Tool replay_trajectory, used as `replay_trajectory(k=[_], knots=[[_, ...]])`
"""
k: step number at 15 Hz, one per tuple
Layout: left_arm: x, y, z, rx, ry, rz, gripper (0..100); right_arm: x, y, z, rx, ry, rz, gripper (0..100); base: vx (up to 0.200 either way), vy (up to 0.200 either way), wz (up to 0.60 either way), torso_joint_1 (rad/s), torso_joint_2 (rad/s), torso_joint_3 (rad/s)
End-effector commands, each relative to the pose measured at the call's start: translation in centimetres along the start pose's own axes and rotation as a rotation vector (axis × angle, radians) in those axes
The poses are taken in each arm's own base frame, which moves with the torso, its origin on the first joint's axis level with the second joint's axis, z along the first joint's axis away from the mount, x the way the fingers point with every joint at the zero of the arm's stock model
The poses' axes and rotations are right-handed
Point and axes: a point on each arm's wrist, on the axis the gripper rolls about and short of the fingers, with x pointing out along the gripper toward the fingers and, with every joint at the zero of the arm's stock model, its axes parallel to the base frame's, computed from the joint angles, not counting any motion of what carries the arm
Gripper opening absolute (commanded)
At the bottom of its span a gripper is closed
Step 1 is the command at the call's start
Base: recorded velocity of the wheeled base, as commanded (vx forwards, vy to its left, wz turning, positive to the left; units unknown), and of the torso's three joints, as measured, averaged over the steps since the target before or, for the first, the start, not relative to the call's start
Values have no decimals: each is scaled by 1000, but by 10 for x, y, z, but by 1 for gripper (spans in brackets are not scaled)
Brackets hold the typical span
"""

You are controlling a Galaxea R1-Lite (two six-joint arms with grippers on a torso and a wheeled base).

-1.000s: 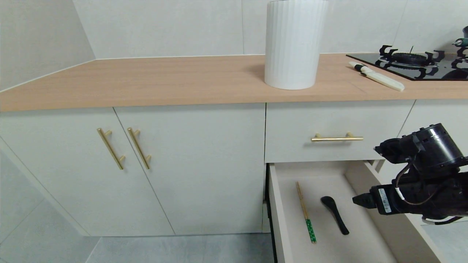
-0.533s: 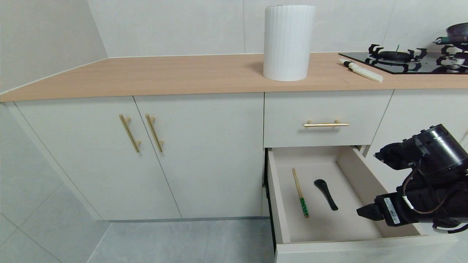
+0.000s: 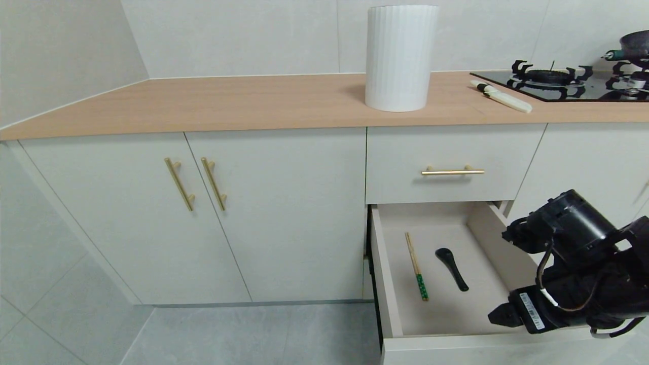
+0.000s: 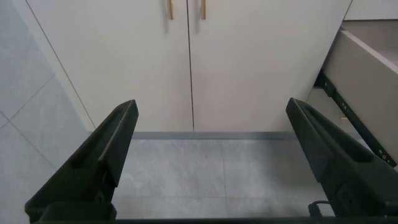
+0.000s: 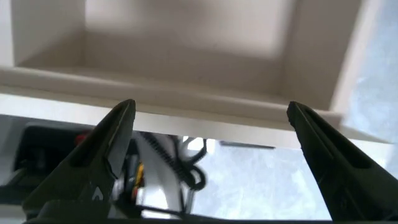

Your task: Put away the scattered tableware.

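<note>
A pair of wooden chopsticks (image 3: 416, 274) with green ends and a black spoon (image 3: 451, 268) lie side by side in the open lower drawer (image 3: 387, 284). On the counter a white knife (image 3: 501, 96) lies near the hob. My right arm (image 3: 573, 268) hangs at the drawer's front right corner. Its gripper (image 5: 210, 109) is open and holds nothing, facing the drawer's pale front rim (image 5: 186, 84). My left gripper (image 4: 211, 104) is open and holds nothing, low over the grey floor, facing the cupboard doors (image 4: 186, 56).
A tall white ribbed canister (image 3: 400, 58) stands on the wooden counter (image 3: 228, 104). A black gas hob (image 3: 557, 83) sits at the far right. The closed upper drawer has a gold handle (image 3: 452, 172). The open drawer's side (image 4: 367, 68) juts out beside the left gripper.
The head camera pulled back, so the whole picture shifted and the drawer's front came into view. Since half a second ago my right arm has dropped and moved slightly left.
</note>
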Motion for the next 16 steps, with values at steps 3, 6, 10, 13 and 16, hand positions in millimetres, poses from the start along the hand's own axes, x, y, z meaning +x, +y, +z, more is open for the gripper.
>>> replay_trajectory(k=[3, 6, 10, 13, 16], knots=[[0, 0, 0, 0, 0, 1, 100, -7, 22, 2, 29, 145, 90, 100, 0, 0, 0, 0, 0, 0], [0, 0, 0, 0, 0, 2, 100, -20, 27, -4, -12, 245, 101, 100, 0, 0, 0, 0, 0, 0], [0, 0, 0, 0, 0, 1, 100, 12, 38, -2, -11, 364, 65, 100, 0, 0, 0, 0, 0, 0], [0, 0, 0, 0, 0, 1, 100, 31, 44, -1, -12, 423, 39, 100, 0, 0, 0, 0, 0, 0], [0, 0, 0, 0, 0, 1, 100, 38, 45, 0, -9, 437, 28, 100, 0, 0, 0, 0, 0, 0]])
